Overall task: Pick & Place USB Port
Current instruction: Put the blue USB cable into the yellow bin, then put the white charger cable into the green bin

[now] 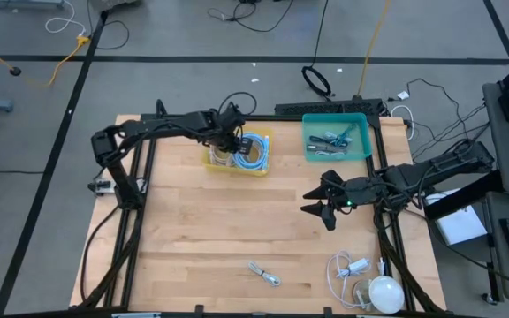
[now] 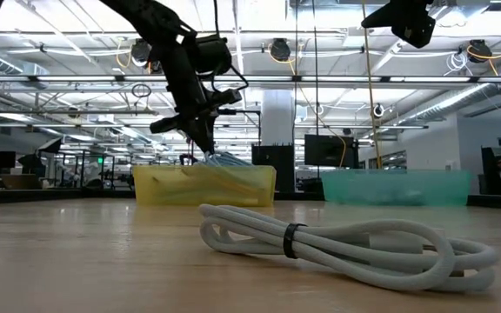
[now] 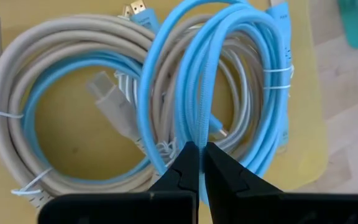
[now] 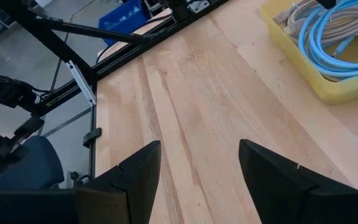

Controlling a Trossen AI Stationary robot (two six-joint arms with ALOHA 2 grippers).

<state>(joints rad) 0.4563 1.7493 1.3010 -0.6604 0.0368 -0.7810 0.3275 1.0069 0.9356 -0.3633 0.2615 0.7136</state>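
Left gripper [image 3: 200,163] clenched on blue cable [image 3: 201,93] inside yellow bin [image 1: 237,155] at table's 12 o'clock; open to release it, then move away empty. Right gripper [image 4: 197,163] released, idle at 3 o'clock

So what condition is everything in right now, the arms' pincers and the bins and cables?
Left pincer: shut on the bright blue braided cable.
Right pincer: open, empty, above bare wood.
Yellow plastic bin: holding coiled cables.
Teal plastic bin: holding small parts.
White tied cable: lying coiled on the table.
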